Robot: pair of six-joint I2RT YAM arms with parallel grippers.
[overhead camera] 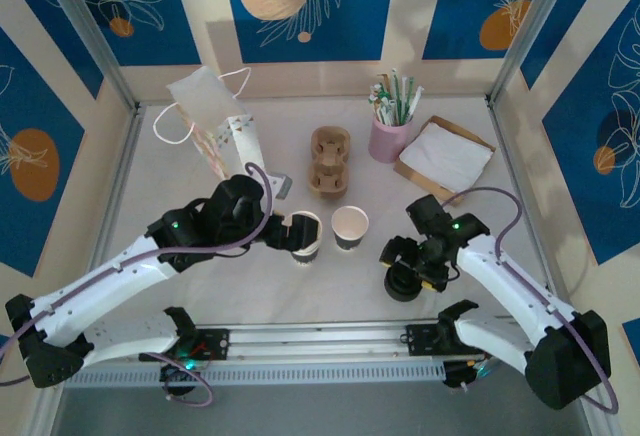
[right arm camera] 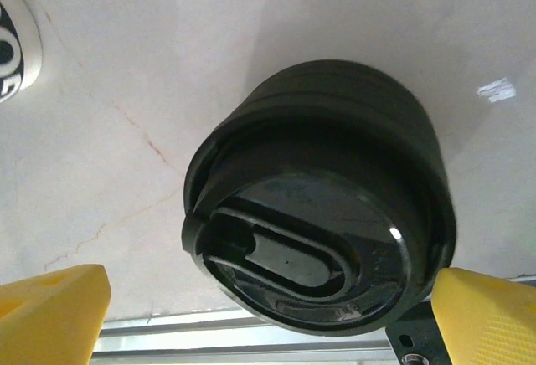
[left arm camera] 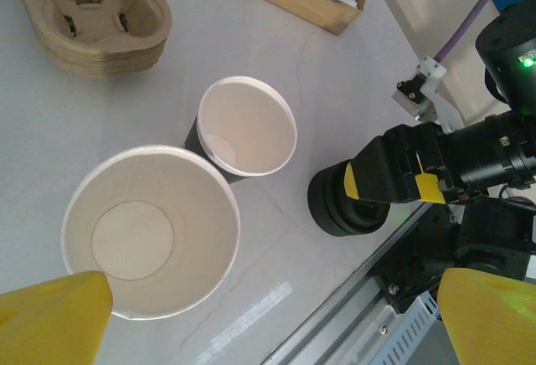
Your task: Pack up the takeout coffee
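Observation:
Two white paper cups with dark lower bands stand open-topped near the table's middle, and neither wears a lid. The nearer cup (overhead camera: 305,236) (left arm camera: 151,244) sits just inside the left finger of my left gripper (overhead camera: 290,234) (left arm camera: 268,323), which is open wide. The other cup (overhead camera: 350,226) (left arm camera: 247,126) stands free beside it. A short stack of black round lids (overhead camera: 403,281) (left arm camera: 343,202) (right arm camera: 318,197) rests near the front rail. My right gripper (overhead camera: 402,261) (right arm camera: 268,315) hangs over it, open, with a finger on each side.
A stack of brown pulp cup carriers (overhead camera: 330,161) (left arm camera: 92,17) lies behind the cups. A pink cup of straws (overhead camera: 390,136), a cardboard tray of napkins (overhead camera: 445,156) and a white paper bag (overhead camera: 210,106) stand at the back. The metal rail (overhead camera: 320,341) runs along the near edge.

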